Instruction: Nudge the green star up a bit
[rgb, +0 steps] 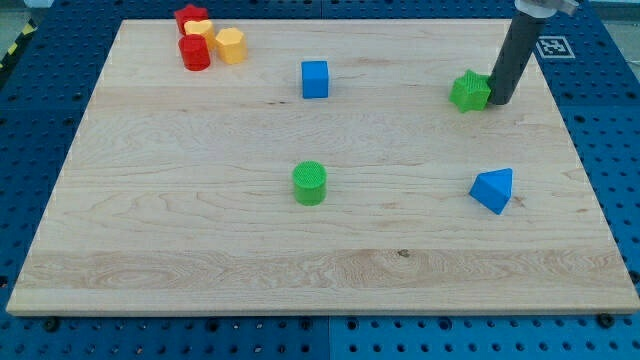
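The green star lies on the wooden board at the view's upper right. My tip stands right beside the star's right edge, touching or nearly touching it. The dark rod rises from there to the view's top right.
A blue cube sits at top centre. A green cylinder stands mid-board. A blue triangular block lies at the right, below the star. A cluster at the top left holds a red star, a red cylinder, a yellow block and a yellow hexagon.
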